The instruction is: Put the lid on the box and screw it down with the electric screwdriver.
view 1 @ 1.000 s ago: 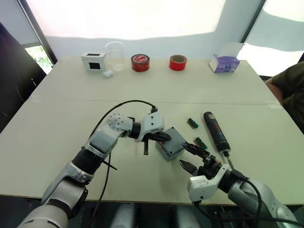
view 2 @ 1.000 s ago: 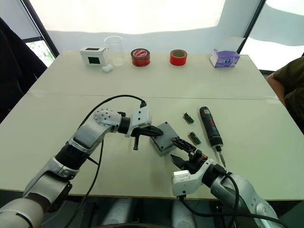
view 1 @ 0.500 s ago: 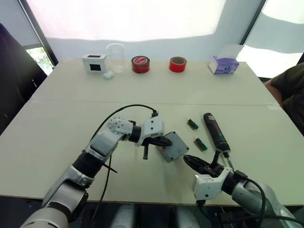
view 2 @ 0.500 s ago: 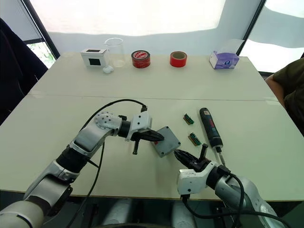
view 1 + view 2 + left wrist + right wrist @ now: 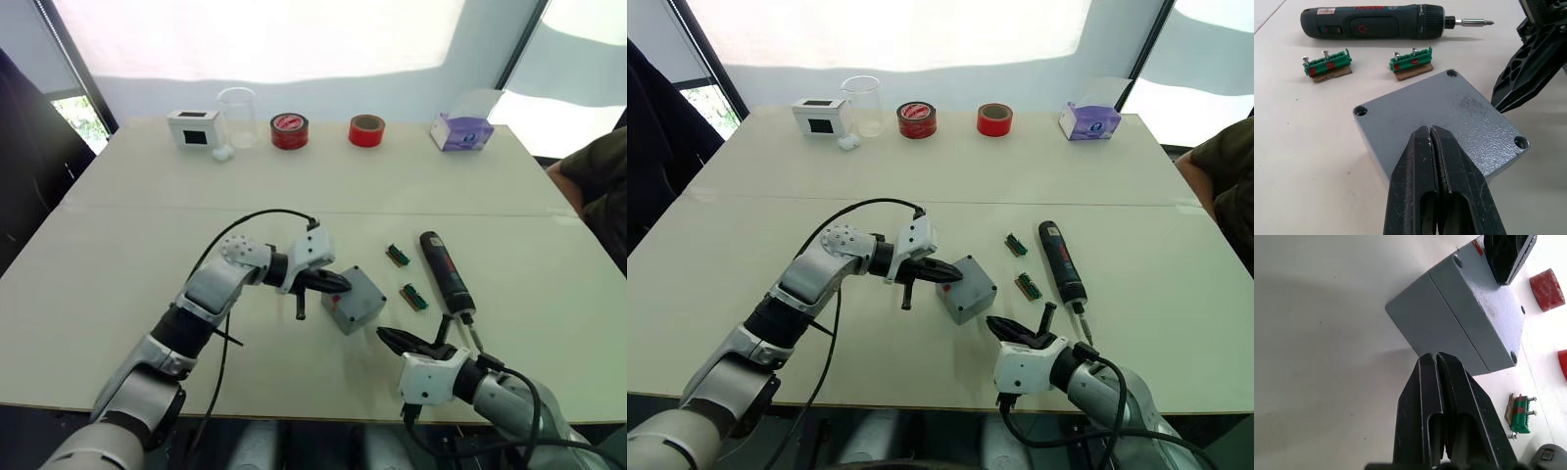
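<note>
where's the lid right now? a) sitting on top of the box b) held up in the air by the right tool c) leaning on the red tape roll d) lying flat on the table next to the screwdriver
a: the lid sits flush on the box, a seam line running between them, with the left tool shut and resting on top of it.

Bare table [image 5: 147,245] lies open left of the box [image 5: 355,301]; on its right two green terminal blocks [image 5: 412,297] and the electric screwdriver [image 5: 446,271] crowd the path; tape rolls [image 5: 290,129] stand well apart along the far edge.
</note>
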`<action>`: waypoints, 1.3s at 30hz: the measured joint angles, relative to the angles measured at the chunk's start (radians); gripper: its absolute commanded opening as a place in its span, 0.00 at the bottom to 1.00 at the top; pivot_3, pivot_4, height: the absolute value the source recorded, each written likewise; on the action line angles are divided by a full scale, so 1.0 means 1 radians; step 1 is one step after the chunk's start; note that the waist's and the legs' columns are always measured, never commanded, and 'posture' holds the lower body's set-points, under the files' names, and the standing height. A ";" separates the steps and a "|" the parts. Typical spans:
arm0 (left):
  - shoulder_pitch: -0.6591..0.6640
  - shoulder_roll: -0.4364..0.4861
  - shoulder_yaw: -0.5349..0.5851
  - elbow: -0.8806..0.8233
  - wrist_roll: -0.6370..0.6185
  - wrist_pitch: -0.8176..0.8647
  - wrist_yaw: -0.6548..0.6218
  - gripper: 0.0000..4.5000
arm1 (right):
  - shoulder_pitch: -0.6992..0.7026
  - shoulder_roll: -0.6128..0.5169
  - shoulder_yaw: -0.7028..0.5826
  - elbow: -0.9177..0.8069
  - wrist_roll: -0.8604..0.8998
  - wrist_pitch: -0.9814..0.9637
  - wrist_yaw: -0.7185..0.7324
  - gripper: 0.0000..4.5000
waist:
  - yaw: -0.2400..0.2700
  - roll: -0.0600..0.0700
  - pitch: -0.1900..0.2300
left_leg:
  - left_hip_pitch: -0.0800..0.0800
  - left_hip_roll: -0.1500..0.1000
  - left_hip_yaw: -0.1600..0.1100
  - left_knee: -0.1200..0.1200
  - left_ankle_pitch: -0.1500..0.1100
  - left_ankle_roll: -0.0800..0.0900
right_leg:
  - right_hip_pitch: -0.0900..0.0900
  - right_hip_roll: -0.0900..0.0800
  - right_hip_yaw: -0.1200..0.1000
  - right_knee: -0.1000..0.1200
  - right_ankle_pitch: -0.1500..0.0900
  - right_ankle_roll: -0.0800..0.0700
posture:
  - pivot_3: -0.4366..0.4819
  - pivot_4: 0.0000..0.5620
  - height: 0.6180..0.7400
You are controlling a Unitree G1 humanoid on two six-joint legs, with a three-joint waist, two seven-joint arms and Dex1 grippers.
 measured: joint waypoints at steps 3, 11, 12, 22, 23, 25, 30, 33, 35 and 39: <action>-0.021 0.002 0.047 0.009 -0.044 0.077 0.003 0.00 | -0.005 0.020 0.003 -0.013 0.054 0.073 0.041 0.01 | 0.000 0.000 0.001 | -0.006 0.000 0.000 0.000 0.000 0.000 | -0.006 0.000 0.000 0.001 0.000 0.000 | 0.48 0.27 1.00; -0.143 -0.010 0.182 0.187 -0.060 0.103 0.113 0.00 | -0.117 0.062 0.023 -0.067 0.165 0.297 0.119 0.01 | 0.000 0.001 0.002 | -0.013 -0.001 0.000 0.001 0.001 -0.001 | -0.014 0.004 -0.001 0.003 0.003 0.004 | 0.48 0.27 1.00; -0.129 -0.010 0.167 0.217 -0.038 0.085 0.119 0.00 | -0.124 0.062 0.027 -0.067 0.166 0.310 0.121 0.01 | -0.001 0.001 0.002 | -0.013 -0.001 0.000 0.001 0.001 -0.001 | -0.015 0.004 -0.001 0.003 0.003 0.004 | 0.48 0.27 1.00; -0.026 -0.037 0.062 0.234 0.019 0.026 0.086 0.00 | -0.234 0.042 0.092 -0.011 0.157 0.358 0.143 0.01 | -0.001 0.001 0.007 | -0.013 -0.001 0.001 0.001 0.001 -0.002 | -0.016 0.003 0.000 0.003 0.003 0.004 | 0.48 0.27 1.00; -0.021 -0.032 0.063 0.224 0.019 0.029 0.086 0.00 | -0.238 0.042 0.096 -0.005 0.156 0.359 0.144 0.01 | -0.001 0.001 0.007 | -0.013 -0.001 0.001 0.001 0.001 -0.002 | -0.016 0.003 0.000 0.003 0.003 0.004 | 0.48 0.27 1.00; 0.004 -0.009 0.069 0.170 0.015 0.060 0.082 0.00 | -0.262 0.042 0.113 0.025 0.151 0.357 0.145 0.01 | -0.005 0.001 0.007 | -0.013 -0.001 0.001 0.000 0.001 -0.002 | -0.016 0.003 0.000 0.003 0.003 0.004 | 0.48 0.27 1.00; 0.081 0.054 0.099 0.018 0.000 0.158 0.083 0.00 | -0.343 0.051 0.138 0.122 0.142 0.329 0.138 0.01 | -0.006 0.002 0.008 | -0.013 0.000 0.001 0.000 0.002 -0.002 | -0.017 0.003 0.000 0.003 0.003 0.004 | 0.48 0.27 1.00; 0.115 0.072 0.114 -0.042 -0.016 0.208 0.088 0.00 | -0.370 0.056 0.144 0.157 0.142 0.314 0.133 0.01 | 0.000 0.003 0.008 | -0.013 -0.001 0.001 0.000 0.002 -0.002 | -0.016 0.002 0.000 0.003 0.003 0.004 | 0.48 0.27 1.00; 0.126 0.078 0.120 -0.066 -0.018 0.230 0.098 0.00 | -0.380 0.057 0.148 0.172 0.143 0.298 0.133 0.01 | -0.001 0.003 0.008 | -0.013 -0.001 0.001 0.000 0.002 -0.002 | -0.016 0.001 0.000 0.003 0.003 0.004 | 0.48 0.27 1.00; 0.130 0.082 0.138 -0.085 -0.018 0.259 0.123 0.00 | -0.401 0.060 0.160 0.199 0.143 0.278 0.133 0.01 | -0.002 0.003 0.008 | -0.013 -0.001 0.001 0.000 0.002 -0.003 | -0.016 0.001 0.000 0.003 0.003 0.003 | 0.48 0.27 1.00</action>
